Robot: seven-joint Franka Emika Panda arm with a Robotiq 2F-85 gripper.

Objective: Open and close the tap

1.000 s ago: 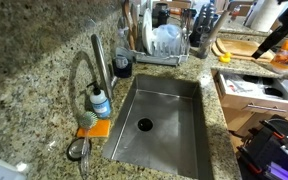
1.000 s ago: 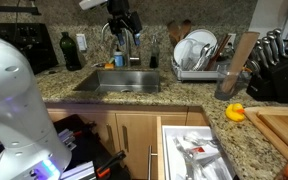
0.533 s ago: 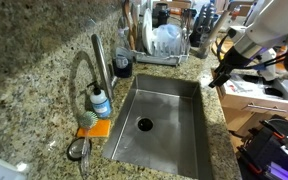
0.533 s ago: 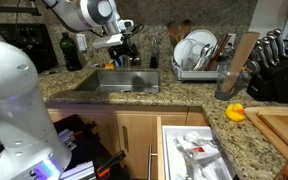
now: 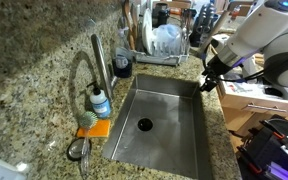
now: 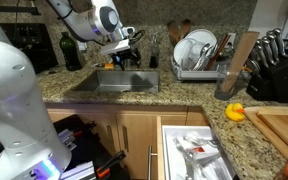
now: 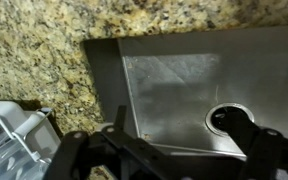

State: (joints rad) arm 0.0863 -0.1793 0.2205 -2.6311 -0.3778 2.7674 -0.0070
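The tap (image 5: 101, 62) is a tall silver faucet with an arched spout, standing on the granite counter at the left rim of the sink (image 5: 189, 140). In an exterior view my gripper (image 5: 205, 83) hangs over the sink's far right rim, well away from the tap. In the other exterior view the gripper (image 6: 126, 56) sits above the sink and mostly hides the tap. In the wrist view the fingers (image 7: 174, 165) are dark shapes set wide apart over the steel basin and drain (image 7: 229, 118), with nothing between them.
A soap bottle (image 5: 101, 103) and an orange sponge (image 5: 94, 127) stand by the tap's base. A dish rack (image 5: 164, 45) with plates sits behind the sink. An open drawer (image 6: 199, 145), a knife block (image 6: 274, 65) and a yellow duck (image 6: 236, 112) are nearby.
The arm has swung in from the edge of view and come down over the sink, with the gripper moving closer to the sink rim. The tap has not moved.
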